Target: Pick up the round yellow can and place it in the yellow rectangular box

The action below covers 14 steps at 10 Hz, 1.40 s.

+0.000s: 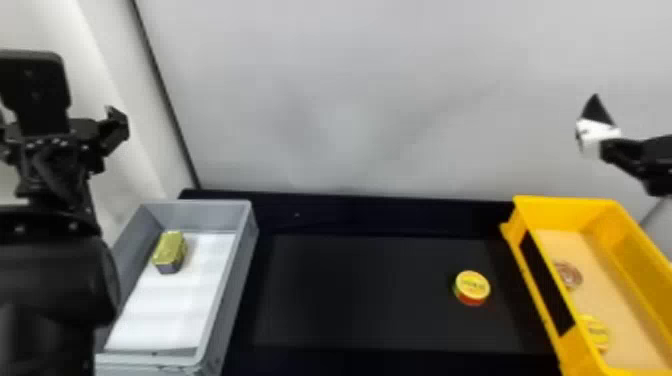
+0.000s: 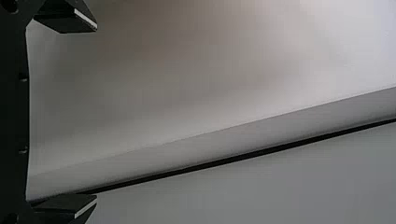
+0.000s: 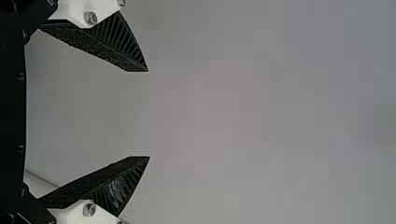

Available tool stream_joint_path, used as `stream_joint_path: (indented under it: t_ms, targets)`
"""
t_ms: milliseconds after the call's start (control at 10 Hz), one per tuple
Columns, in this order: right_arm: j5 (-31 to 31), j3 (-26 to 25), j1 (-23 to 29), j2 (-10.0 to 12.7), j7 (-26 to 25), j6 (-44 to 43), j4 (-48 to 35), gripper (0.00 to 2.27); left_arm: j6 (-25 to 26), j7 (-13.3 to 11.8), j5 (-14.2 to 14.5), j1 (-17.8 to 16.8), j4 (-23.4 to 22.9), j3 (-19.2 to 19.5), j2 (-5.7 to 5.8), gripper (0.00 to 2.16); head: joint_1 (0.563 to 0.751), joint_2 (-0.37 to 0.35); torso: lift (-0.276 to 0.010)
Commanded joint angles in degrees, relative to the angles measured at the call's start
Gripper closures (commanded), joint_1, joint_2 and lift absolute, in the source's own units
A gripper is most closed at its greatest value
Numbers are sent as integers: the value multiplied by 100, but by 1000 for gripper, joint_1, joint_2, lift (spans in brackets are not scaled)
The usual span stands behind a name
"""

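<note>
- 1 round yellow can (image 1: 472, 287) is seen upright on the dark mat (image 1: 370, 320), near the yellow rectangular box (image 1: 565, 212) but apart from it
- The 2 fingers of the right gripper (image 3: 149, 114) are spread, with nothing pinched between them; in the head view it is seen against the pale wall (image 1: 370, 100), well apart from the can
- The left gripper (image 2: 96, 113), its fingers also spread and empty, is held at the robot's left and is best left idle, as the can is more easily reached from the right
- The step in hand is judged to be the approach: the right wrist is best turned until the fingers are pointed down, then centred over the lid before being lowered
- 1 finger is to be brought down on each side, low enough for the can's wall to be gripped, without the mat being pressed hard
- The squeeze is best made slowly and evenly, as a round wall may be slid or rolled if met off-centre
- The box wall facing the can is to be cleared generously
- A brown disc (image 1: 568, 275) and a yellow disc (image 1: 596, 332) are seen inside the box; a bare patch is best chosen, and the can set down flat and released low
</note>
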Motion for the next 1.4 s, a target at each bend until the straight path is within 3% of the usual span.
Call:
stream_joint_path:
  t_ms: [0, 300, 600, 1300]
  targets:
    - [-15, 528, 30, 109, -89, -78, 167, 128, 1, 2, 3, 0, 14, 0, -15, -1, 694, 14, -61]
    - [-850, 818, 303, 452, -142, -552, 738, 128, 1, 2, 3, -9, 32, 0, -15, -1, 694, 14, -61]
    - [-1501, 1029, 461, 452, -423, -649, 1064, 133, -8, 2, 3, -9, 41, 9, -15, -1, 694, 14, -61]
    - [-1536, 1196, 646, 425, -326, 1241, 589, 153, -8, 2, 11, -9, 67, 9, -15, -1, 694, 14, -61]
